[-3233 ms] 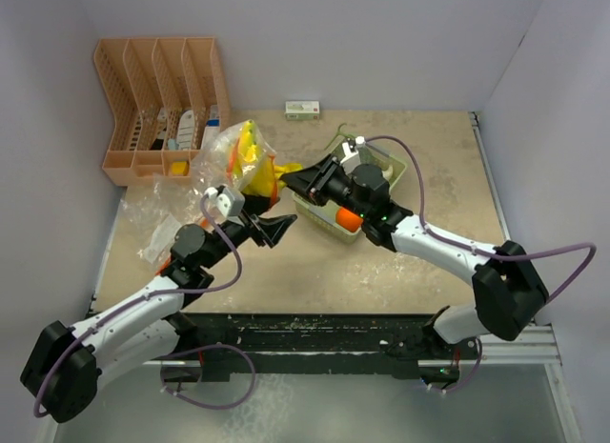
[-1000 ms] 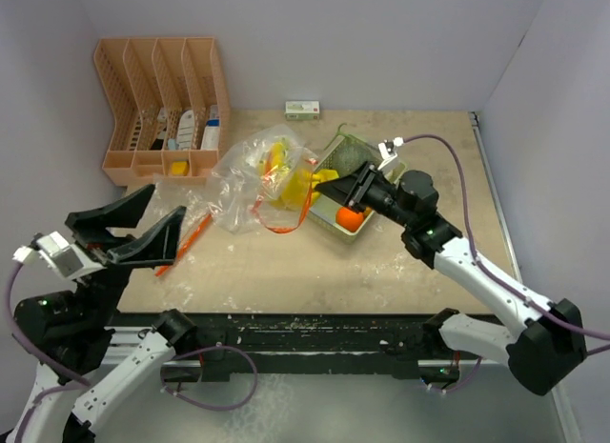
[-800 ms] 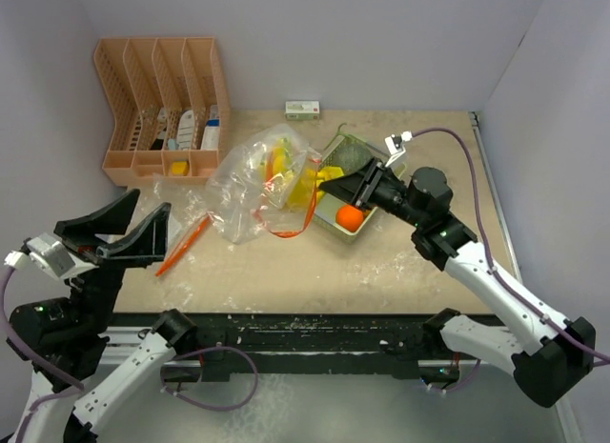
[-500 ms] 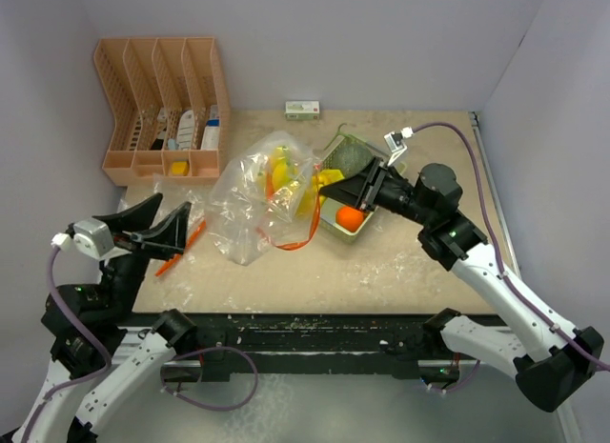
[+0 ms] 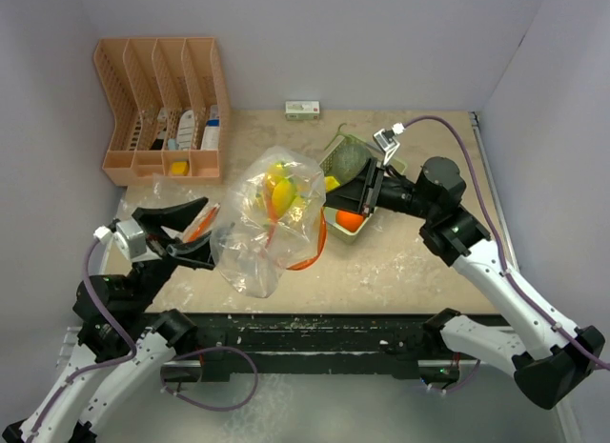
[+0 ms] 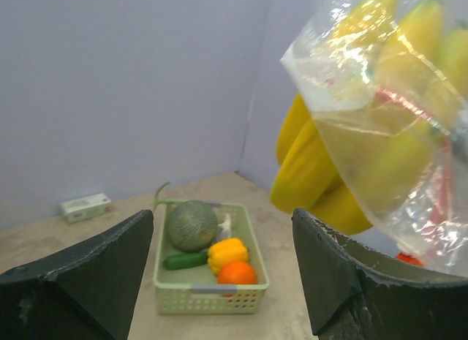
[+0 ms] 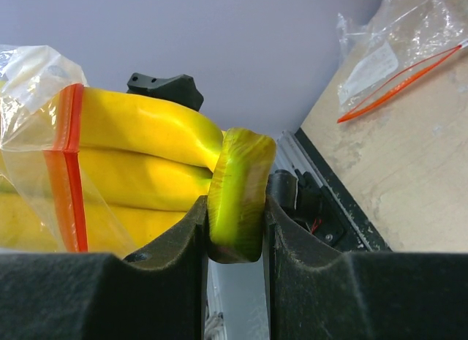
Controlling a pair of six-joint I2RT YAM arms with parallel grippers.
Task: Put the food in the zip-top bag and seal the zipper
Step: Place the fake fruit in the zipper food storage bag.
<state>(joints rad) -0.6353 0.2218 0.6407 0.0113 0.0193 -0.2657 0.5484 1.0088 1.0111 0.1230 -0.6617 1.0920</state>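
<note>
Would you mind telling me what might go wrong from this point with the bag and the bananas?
1. The right claw pinches only the stem of the banana bunch, so the bunch may swing or slip free.
2. The bag merely drapes over the bunch in mid-air; the left claw is open, gripping nothing, so the bag could slide off.

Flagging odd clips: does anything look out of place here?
Yes. The zip-top bag dangles in mid-air from the banana bunch partly inside it, and only the right claw carries the load, pinching the bunch's stem. The left claw stands open beside the bag, holding nothing.
</note>
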